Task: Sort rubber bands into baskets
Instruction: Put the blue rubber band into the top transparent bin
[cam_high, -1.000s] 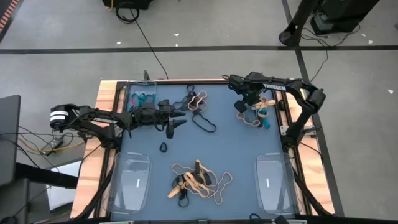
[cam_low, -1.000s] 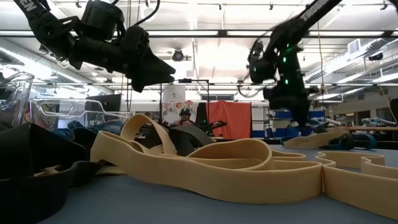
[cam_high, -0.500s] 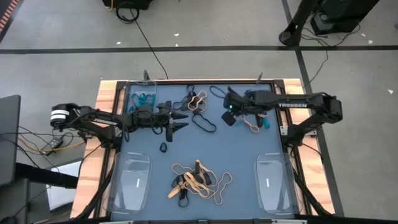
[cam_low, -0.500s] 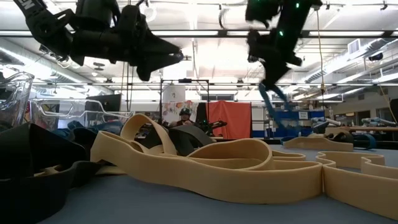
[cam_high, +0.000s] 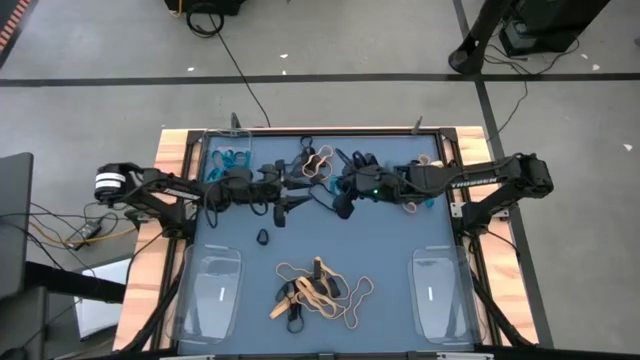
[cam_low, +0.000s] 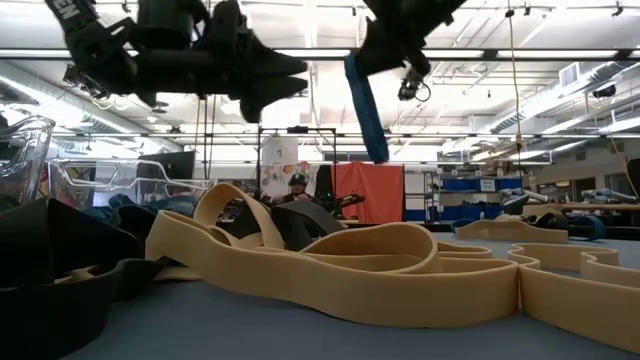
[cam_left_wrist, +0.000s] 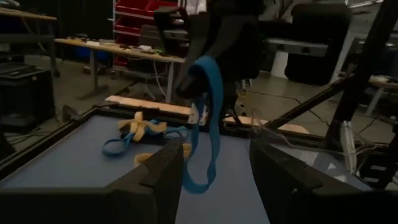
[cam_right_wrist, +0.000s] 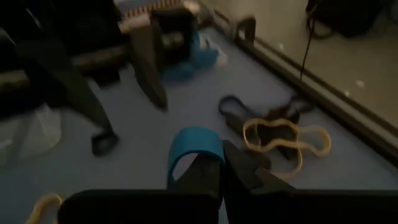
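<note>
Right hand, fingers pressed together on a blue rubber band, hangs above the middle of the blue table, reached well over toward the left side. Seen from table height, the band dangles from it as a long loop, clear of the surface. Left hand hovers just beside it with its two fingers spread and nothing between them; its wrist camera looks straight at the hanging loop, which sits just beyond the tips of those fingers.

This looks like a hand-over, or the right arm carrying the band to the clear basket at the far left corner, which already holds other blue bands. To do it well, the loop should be kept hanging free and steady, and the right hand should let go only once the left has closed on the band or the band is over that basket. The band is limp and will swing, so slow travel helps.

Other bands lie loose: a tan and black heap near the front edge, a small cluster at the far edge, a single black loop, and a tan and blue bunch on the right. Two empty baskets sit at the near corners.
</note>
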